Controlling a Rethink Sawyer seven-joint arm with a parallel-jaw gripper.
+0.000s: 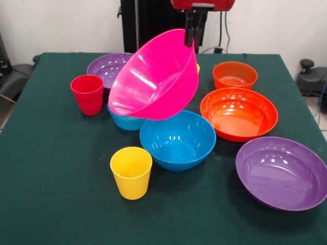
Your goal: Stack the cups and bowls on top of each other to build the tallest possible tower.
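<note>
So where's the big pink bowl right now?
In the front view the big pink bowl hangs tilted in the middle, its top rim pinched by the gripper, above the two blue bowls and beside the red cup.

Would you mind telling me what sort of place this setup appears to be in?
Probably a robotics lab: a gripper lifts a pink bowl over a table draped in green cloth, with cables along the white wall.

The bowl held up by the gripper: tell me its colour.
Bright pink bowl, seen best in the front view.
</note>
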